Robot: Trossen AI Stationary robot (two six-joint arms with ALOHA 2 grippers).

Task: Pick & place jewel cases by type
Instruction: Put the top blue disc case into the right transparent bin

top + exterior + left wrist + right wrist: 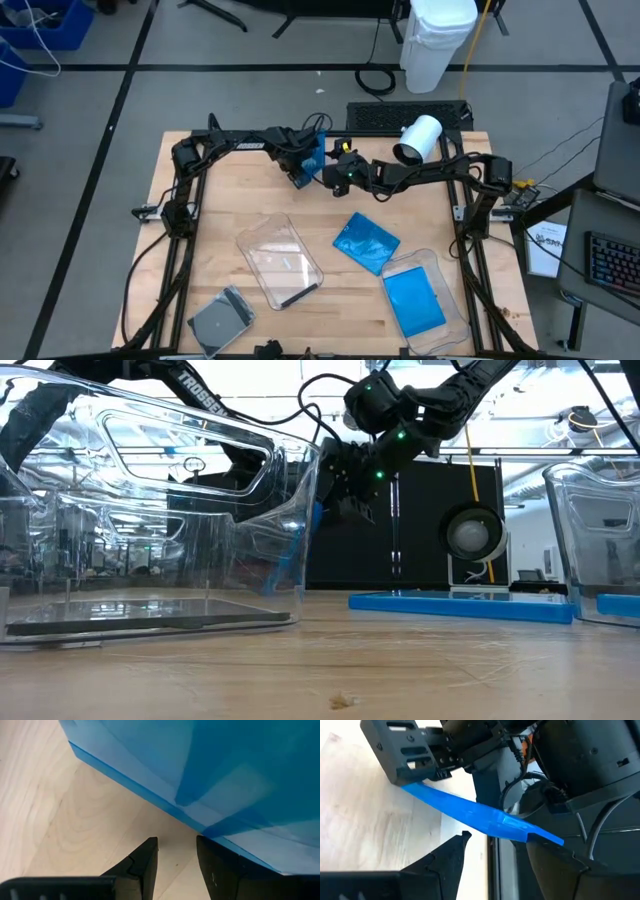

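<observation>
A bright blue jewel case (314,157) stands steeply tilted near the table's far middle, between my two grippers. My left gripper (299,172) points down right beside it, open, with bare table showing between its fingers (175,865). My right gripper (336,177) faces the case from the right, open, its fingers (451,856) wide apart; the case (480,817) slants across just past their tips. A second blue case (365,243) lies flat on the table, and a third (412,300) lies in the right clear tub. A grey case (220,318) lies at the near left. My left gripper has the blue case's lower edge (200,826) along the outer side of one finger (220,865); nothing is between the fingers. The case rises tilted beside the down-pointing fingers. My right gripper has the case's corner (552,839) at one fingertip (560,862); I cannot tell whether they touch.
A clear tub (280,262) with a dark case inside sits left of centre, and another tub (437,268) sits at the near right. A white cylinder (418,140) and a black mesh-topped box lie by the far edge. Bare wood lies in the table's near middle.
</observation>
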